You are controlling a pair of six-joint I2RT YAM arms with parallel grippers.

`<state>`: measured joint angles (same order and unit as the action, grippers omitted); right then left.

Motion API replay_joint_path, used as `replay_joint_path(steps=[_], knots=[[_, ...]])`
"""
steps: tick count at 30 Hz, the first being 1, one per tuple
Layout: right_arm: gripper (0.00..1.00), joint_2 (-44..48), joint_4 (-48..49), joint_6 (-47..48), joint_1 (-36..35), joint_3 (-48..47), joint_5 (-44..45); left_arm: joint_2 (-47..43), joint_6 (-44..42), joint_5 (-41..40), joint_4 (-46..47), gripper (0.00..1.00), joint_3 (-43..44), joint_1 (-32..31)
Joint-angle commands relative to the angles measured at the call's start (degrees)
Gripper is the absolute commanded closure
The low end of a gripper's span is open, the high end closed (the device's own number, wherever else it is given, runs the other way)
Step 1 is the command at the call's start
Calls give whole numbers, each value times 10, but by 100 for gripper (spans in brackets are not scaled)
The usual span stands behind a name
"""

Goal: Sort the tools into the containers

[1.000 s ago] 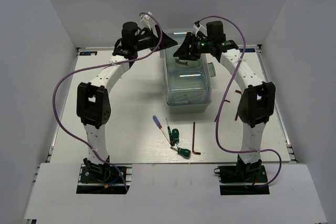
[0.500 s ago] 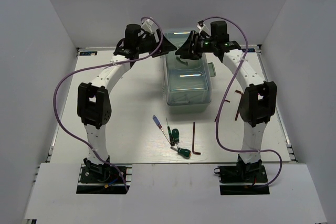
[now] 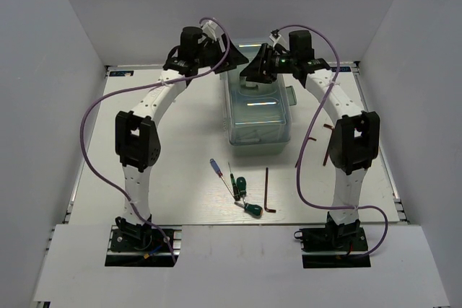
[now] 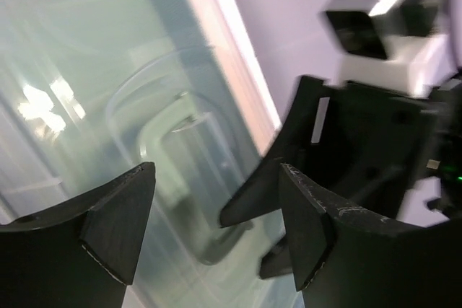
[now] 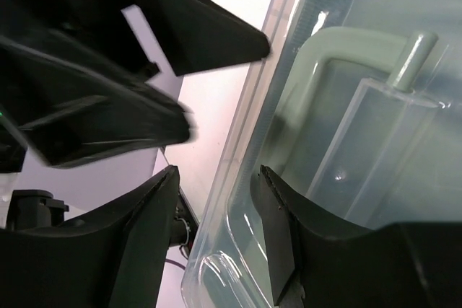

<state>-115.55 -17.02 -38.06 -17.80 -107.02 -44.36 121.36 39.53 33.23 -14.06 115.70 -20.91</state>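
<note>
The toolbox (image 3: 260, 110), pale mint with a translucent lid, stands at the back centre. Its lid handle shows in the left wrist view (image 4: 170, 142) and the right wrist view (image 5: 328, 52). My left gripper (image 3: 234, 59) is open and empty above the box's far left corner (image 4: 216, 229). My right gripper (image 3: 254, 70) is open, its jaws above the lid by the handle. The tools lie at the front: a blue-handled screwdriver (image 3: 216, 168), a thin green one (image 3: 232, 182), two stubby green ones (image 3: 242, 185) (image 3: 252, 209) and a dark hex key (image 3: 268, 192).
Another dark hex key (image 3: 326, 142) lies right of the box by the right arm. Purple cables loop from both arms. White walls enclose the table on three sides. My two grippers are close together over the box's far end.
My left gripper has moved only slightly. The right gripper has shifted slightly. The tools have not moved.
</note>
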Motion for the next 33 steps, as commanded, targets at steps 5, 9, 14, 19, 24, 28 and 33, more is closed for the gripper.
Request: replay_joint_path(steps=[5,9,14,19,24,28,33], knots=[[47,30,31,-8,0,-4,-9,-7,-9,-36,-54,21,15,-10],[47,28,-39,46,-3,-30,57,-21,-19,-74,-61,21,15,-10],[45,27,-72,84,-12,-42,92,-94,-30,-163,-69,21,-35,2],[43,22,-129,151,-38,-78,193,-174,-58,-241,-69,19,-83,7],[43,9,-147,169,-57,-96,243,-232,-72,-268,-61,19,-136,7],[43,0,-159,175,-74,-106,298,-261,-72,-275,-55,19,-172,7],[43,-7,-179,172,-92,-108,345,-279,-77,-280,-55,19,-177,12]])
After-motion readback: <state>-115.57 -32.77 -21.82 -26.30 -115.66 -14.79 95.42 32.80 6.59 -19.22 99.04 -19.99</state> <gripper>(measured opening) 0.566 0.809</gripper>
